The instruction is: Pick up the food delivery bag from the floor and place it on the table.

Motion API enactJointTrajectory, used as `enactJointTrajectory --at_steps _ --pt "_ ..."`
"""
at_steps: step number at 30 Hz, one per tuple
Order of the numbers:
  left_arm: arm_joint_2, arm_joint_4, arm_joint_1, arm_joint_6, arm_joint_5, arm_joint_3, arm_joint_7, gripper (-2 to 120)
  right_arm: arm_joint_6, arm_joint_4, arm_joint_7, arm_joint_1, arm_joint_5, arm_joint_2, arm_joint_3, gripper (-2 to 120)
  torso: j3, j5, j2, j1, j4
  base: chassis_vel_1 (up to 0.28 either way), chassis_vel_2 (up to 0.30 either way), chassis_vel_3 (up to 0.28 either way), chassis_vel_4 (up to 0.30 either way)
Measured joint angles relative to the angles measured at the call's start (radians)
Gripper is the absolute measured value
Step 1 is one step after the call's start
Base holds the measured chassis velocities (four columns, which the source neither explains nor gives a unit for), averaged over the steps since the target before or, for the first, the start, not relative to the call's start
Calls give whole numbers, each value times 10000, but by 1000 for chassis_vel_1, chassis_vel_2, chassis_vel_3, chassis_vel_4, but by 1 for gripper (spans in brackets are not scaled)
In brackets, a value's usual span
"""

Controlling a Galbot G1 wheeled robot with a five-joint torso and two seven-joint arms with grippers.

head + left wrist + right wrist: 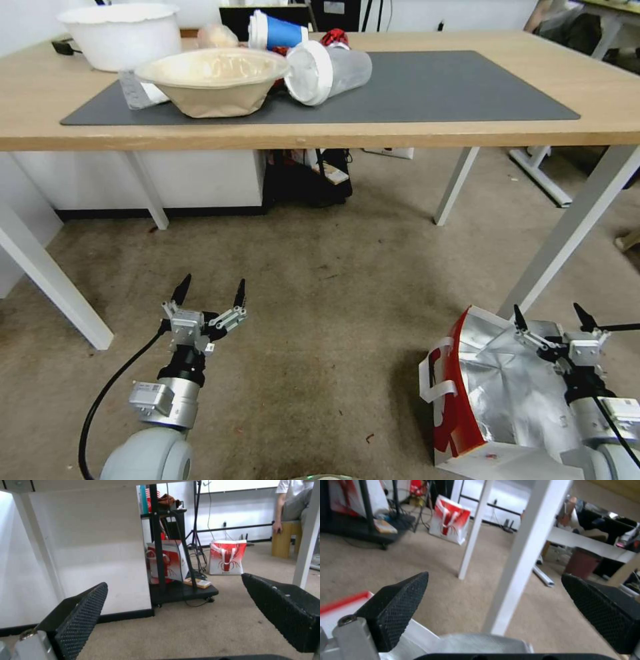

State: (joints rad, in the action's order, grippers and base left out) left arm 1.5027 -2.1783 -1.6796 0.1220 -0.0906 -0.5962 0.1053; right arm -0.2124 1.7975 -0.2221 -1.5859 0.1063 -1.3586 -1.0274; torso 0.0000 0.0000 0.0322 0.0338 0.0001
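The food delivery bag (500,387) stands on the floor (320,320) at my lower right, its top open, with silver foil inside, a red side and a white strap handle. My right gripper (548,312) hangs open just above the bag's open top. In the right wrist view its fingertips (495,575) are spread wide, with the bag's red rim (343,602) and foil (480,642) below them. My left gripper (213,281) is open and holds nothing, low over bare carpet at the lower left (174,580). The table (600,87) with its dark grey mat (433,87) stretches across ahead.
Two bowls (213,80) and tipped cups (330,70) crowd the mat's left half. A white table leg (567,233) slants up right beside the bag. A black cart (180,592) sits under the table, with other red and white bags (227,557) beyond it.
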Motion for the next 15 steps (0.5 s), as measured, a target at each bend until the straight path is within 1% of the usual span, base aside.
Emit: enactJointTrajectory --at_steps 2,6,15 --pt "29 38 -3 29 22 29 -57 100 6 -266 12 72 -210 31 -117 100 0 0 1 1 1 0 0 0 0" --pt "50 63 -32 95 53 42 -67 100 92 -553 24 75 -218 94 -216 100 0 1 2 1 1 0 0 0 0" --pt "58 48 -103 157 93 39 -64 100 421 -915 68 76 -126 248 -261 100 0 0 4 2 0 0 0 0 0"
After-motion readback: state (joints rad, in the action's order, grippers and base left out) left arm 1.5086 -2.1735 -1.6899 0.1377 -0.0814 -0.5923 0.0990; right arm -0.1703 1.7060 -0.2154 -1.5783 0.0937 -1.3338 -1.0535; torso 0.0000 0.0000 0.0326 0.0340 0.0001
